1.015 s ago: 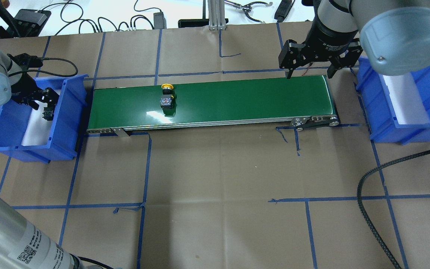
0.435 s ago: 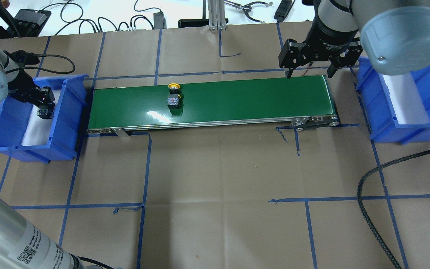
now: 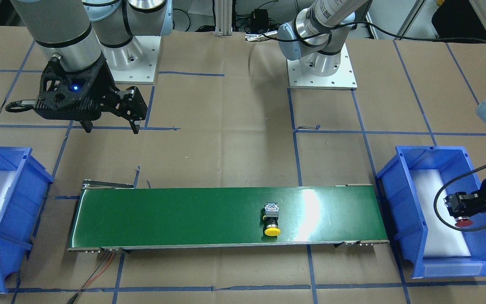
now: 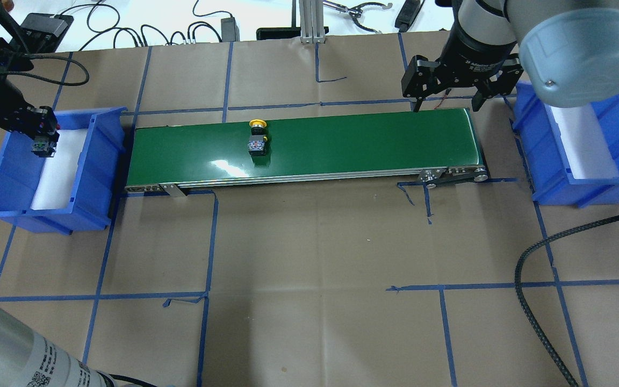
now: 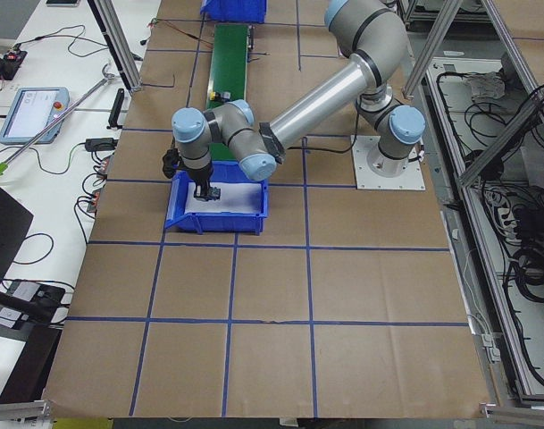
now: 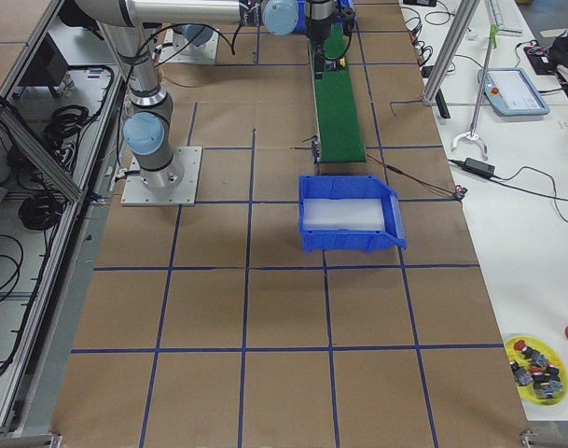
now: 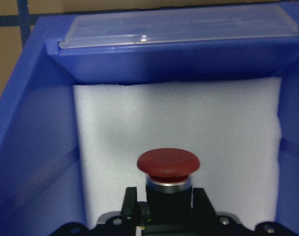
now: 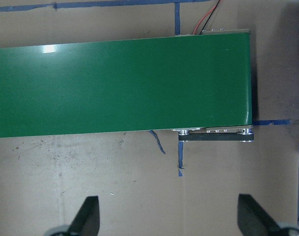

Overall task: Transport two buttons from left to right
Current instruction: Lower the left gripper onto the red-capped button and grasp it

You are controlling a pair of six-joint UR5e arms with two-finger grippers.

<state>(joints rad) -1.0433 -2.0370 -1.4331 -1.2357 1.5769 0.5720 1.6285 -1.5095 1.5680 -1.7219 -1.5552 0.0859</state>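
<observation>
The yellow-capped button point(image 4: 256, 141) lies on its side on the green conveyor belt point(image 4: 368, 145), left of the middle; it also shows in the front view point(image 3: 271, 220). My left gripper point(image 4: 41, 141) is shut on the red-capped button point(image 7: 168, 163) and holds it over the white foam of the left blue bin point(image 4: 100, 161). In the front view the red cap point(image 3: 463, 222) points down from the left gripper point(image 3: 462, 209). My right gripper point(image 4: 445, 106) is open and empty, hovering by the belt's right end; the right wrist view shows its fingers point(image 8: 88, 216) wide apart.
The right blue bin point(image 4: 556, 161) with white foam stands past the belt's right end, empty as far as I see. A thick black cable point(image 4: 535, 258) lies on the table at front right. Blue tape lines cross the brown paper cover.
The yellow button has ridden rightward along the belt. My left gripper has risen over the left bin with the red button. The right gripper has stayed put.
</observation>
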